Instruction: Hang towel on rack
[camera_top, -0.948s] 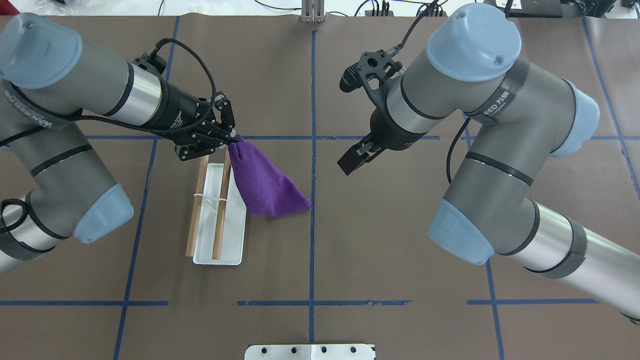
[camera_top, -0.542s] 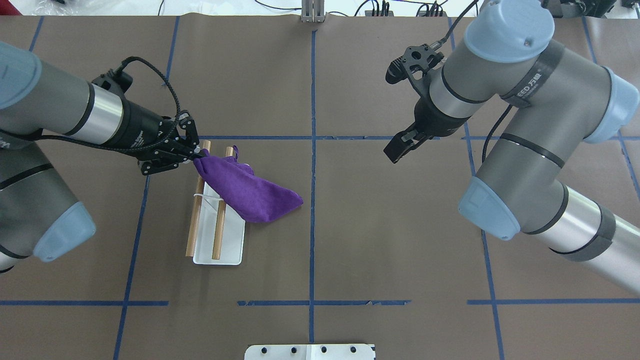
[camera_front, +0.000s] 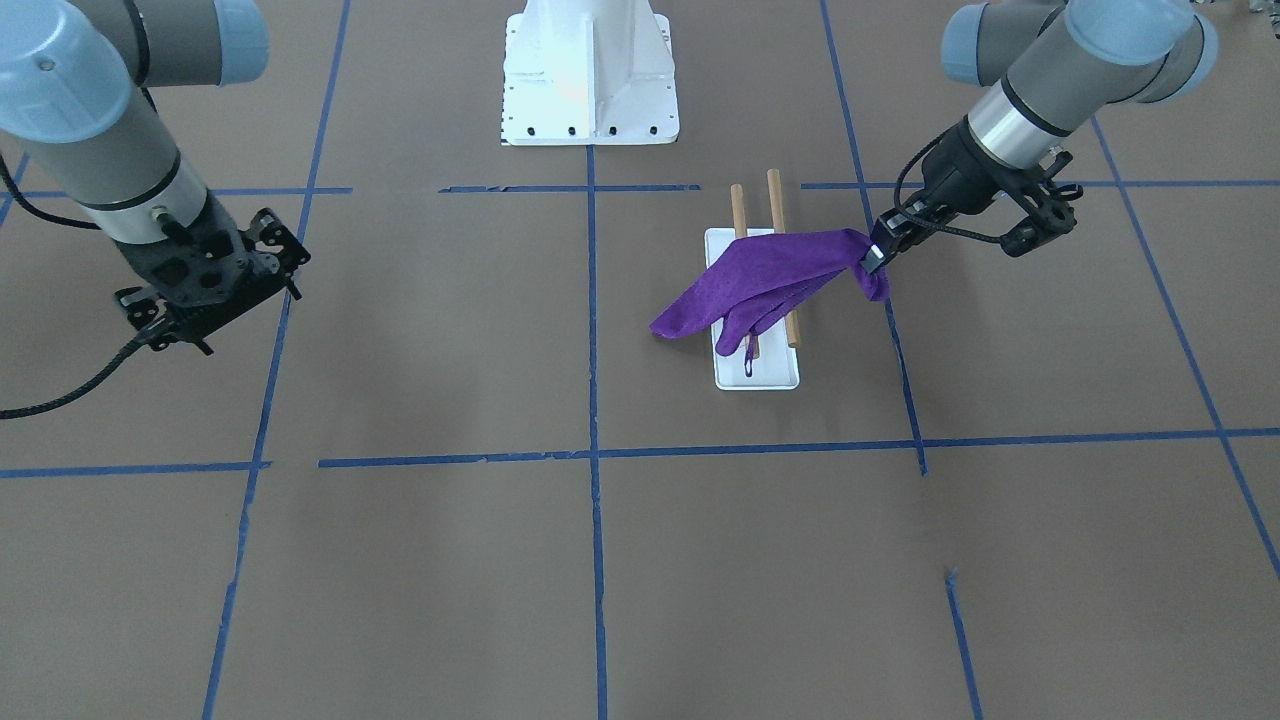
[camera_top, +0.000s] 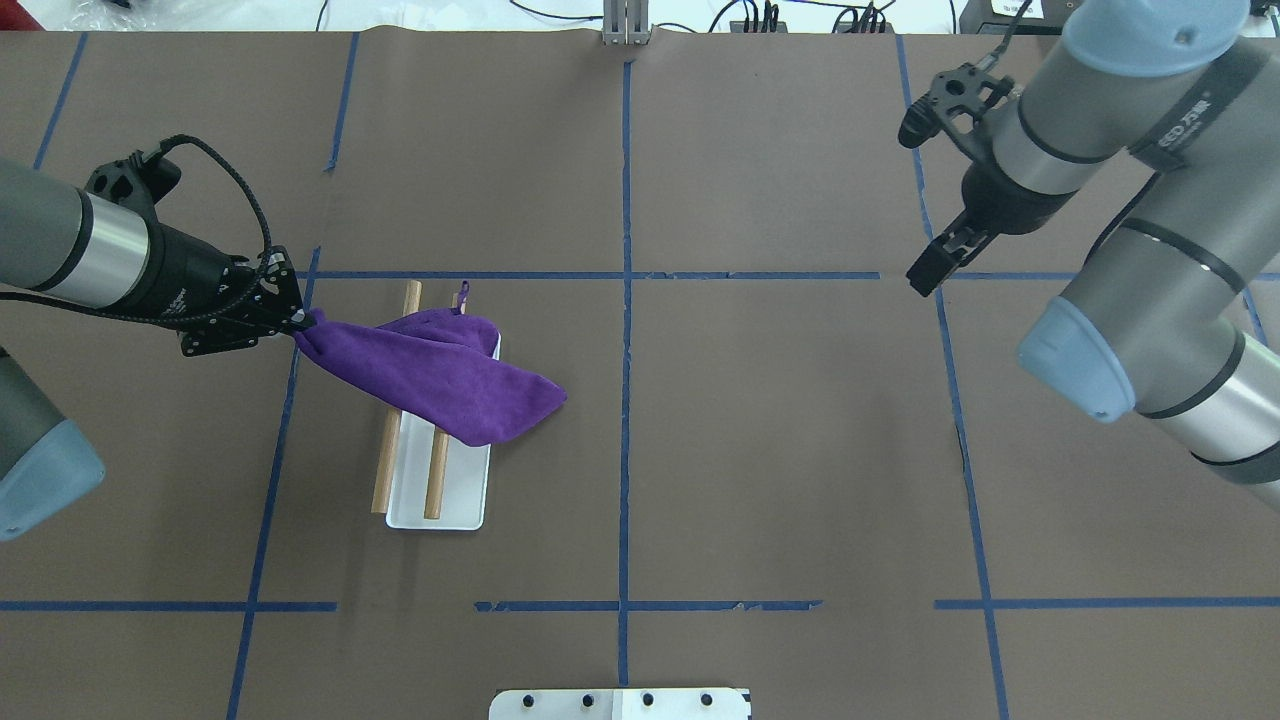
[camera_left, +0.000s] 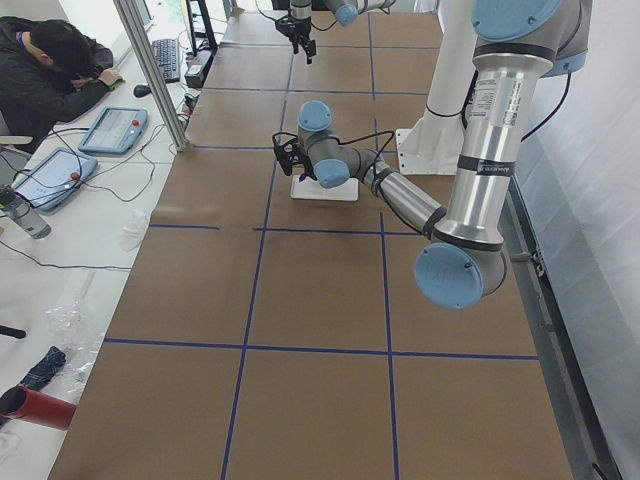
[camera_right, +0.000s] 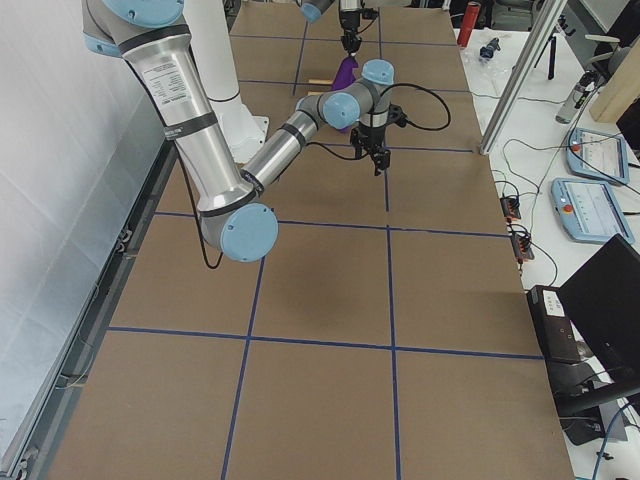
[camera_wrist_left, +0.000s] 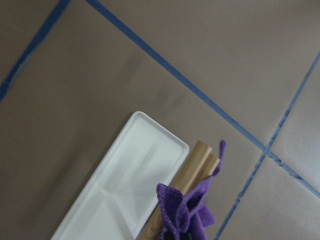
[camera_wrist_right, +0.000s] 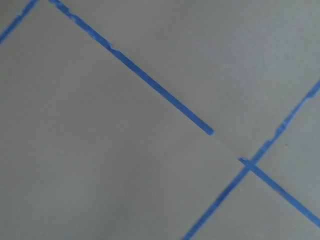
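The left gripper (camera_top: 300, 322) pinches a corner of the purple towel (camera_top: 440, 375), draped across both dowels (camera_top: 433, 480) of the rack (camera_top: 383, 470) — free end right of the base plate (camera_top: 465, 490). The right gripper (camera_top: 918, 282) hangs far right over open table (camera_top: 760, 450); only the overhead shows its fingers (camera_top: 935, 262), apart and empty.

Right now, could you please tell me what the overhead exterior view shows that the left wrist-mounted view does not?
Only the overhead view shows the left gripper pinching a corner of the towel, which drapes across both dowels of the rack, and the right gripper far off over bare table. Only the wrist view shows, close up, the ridges inside the base plate. Both show the purple towel, its loop and the rack's dowels.
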